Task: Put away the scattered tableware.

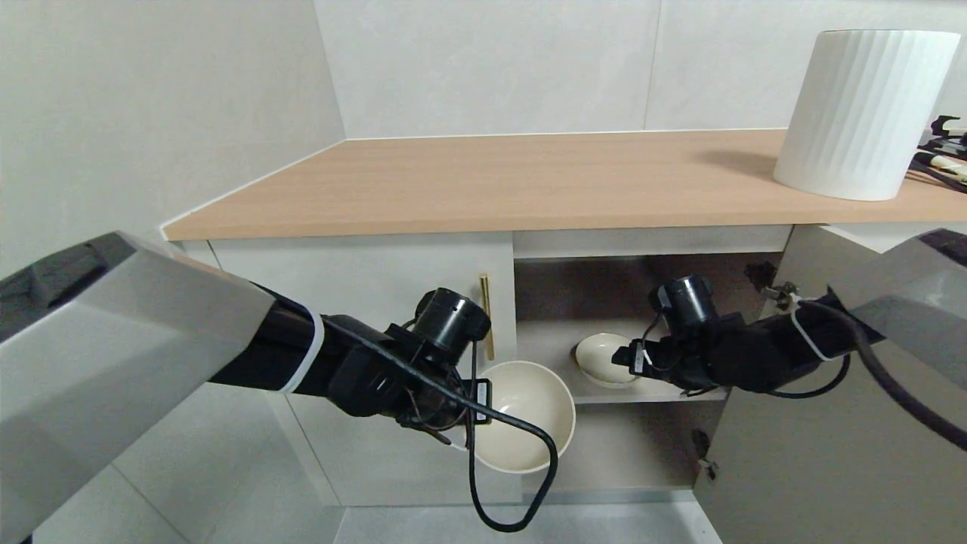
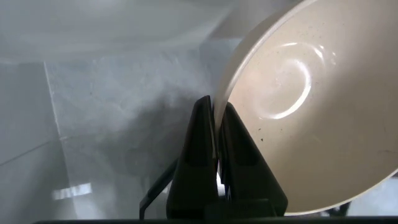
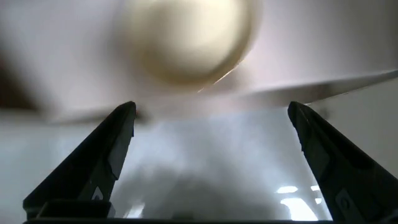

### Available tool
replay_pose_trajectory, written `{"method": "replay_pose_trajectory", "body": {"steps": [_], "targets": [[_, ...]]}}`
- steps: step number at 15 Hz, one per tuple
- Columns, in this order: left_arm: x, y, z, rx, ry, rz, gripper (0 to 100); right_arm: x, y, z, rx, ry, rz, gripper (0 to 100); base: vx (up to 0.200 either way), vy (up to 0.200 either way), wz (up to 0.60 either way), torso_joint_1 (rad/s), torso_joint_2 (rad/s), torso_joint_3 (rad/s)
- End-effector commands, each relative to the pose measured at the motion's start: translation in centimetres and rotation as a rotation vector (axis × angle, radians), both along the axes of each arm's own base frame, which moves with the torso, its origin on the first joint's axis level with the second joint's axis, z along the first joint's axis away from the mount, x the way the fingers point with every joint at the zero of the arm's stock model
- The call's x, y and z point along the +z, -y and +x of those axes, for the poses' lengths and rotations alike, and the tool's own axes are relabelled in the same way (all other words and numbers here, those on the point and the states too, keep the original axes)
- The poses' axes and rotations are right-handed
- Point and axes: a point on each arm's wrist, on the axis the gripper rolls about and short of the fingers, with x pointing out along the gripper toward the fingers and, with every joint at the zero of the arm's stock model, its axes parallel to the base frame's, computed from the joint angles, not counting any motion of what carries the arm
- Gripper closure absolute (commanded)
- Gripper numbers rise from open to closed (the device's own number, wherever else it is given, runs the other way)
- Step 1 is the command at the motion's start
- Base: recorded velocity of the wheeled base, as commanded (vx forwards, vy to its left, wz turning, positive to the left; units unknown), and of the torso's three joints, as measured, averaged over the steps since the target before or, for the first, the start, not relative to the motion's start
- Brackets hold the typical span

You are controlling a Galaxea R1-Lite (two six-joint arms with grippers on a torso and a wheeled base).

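A large cream bowl (image 1: 521, 415) hangs tilted in front of the shut left cabinet door, and my left gripper (image 1: 476, 404) is shut on its rim. The left wrist view shows the fingers (image 2: 214, 134) pinching the rim of the cream bowl (image 2: 311, 106). A smaller cream bowl (image 1: 604, 357) rests on the shelf (image 1: 544, 355) inside the open cabinet. My right gripper (image 1: 625, 355) is open just beside that small bowl, at the cabinet opening. In the right wrist view the small bowl (image 3: 186, 37) lies beyond the spread fingers (image 3: 99, 162), apart from them.
The right cabinet door (image 1: 801, 423) stands swung open beside my right arm. A gold handle (image 1: 487, 313) runs down the shut left door. On the wooden counter (image 1: 491, 181) a white ribbed container (image 1: 865, 113) stands at the right, with dark utensils (image 1: 944, 151) behind it.
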Motion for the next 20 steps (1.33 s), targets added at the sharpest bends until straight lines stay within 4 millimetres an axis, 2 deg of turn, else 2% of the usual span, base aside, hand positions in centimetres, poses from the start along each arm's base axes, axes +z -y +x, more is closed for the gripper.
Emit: {"method": "replay_pose_trajectory", "body": {"steps": [1,3,4,5,7,8,11,14,20], "targets": [[-1.2,0.4,0.0,-0.009,-0.026,0.022,100,4.5,-0.7,-4.2,0.147,0.027,0.055,0,0.0,0.0,0.0,0.0,0.0,0.0],[-1.4,0.8,-0.1,-0.02,-0.028,0.024,100,5.8,-1.8,-6.6,0.242,0.006,0.068,0,0.0,0.0,0.0,0.0,0.0,0.0],[-1.5,0.9,-0.1,-0.021,-0.031,0.025,100,5.9,-2.0,-7.1,0.259,-0.002,0.067,0,0.0,0.0,0.0,0.0,0.0,0.0],[-1.7,1.3,-0.3,-0.032,-0.033,0.027,100,5.9,-3.1,-8.6,0.333,-0.036,0.036,0,0.0,0.0,0.0,0.0,0.0,0.0],[-1.6,1.3,-0.4,-0.035,-0.032,0.026,100,5.3,-3.8,-9.4,0.382,-0.055,-0.001,0,0.0,0.0,0.0,0.0,0.0,0.0],[-1.3,1.3,-0.4,-0.032,-0.026,0.024,100,4.5,-4.9,-10.3,0.432,-0.072,-0.033,0,0.0,0.0,0.0,0.0,0.0,0.0],[-0.7,1.8,-1.0,-0.049,-0.013,0.018,100,2.5,-6.3,-10.4,0.428,-0.102,-0.095,0,0.0,0.0,0.0,0.0,0.0,0.0],[-0.6,1.9,-1.1,-0.052,-0.011,0.018,100,1.1,-7.1,-9.6,0.363,-0.085,-0.168,0,0.0,0.0,0.0,0.0,0.0,0.0],[-0.5,1.9,-1.2,-0.055,-0.009,0.016,100,1.0,-7.4,-9.1,0.35,-0.038,-0.14,0,0.0,0.0,0.0,0.0,0.0,0.0]]}}
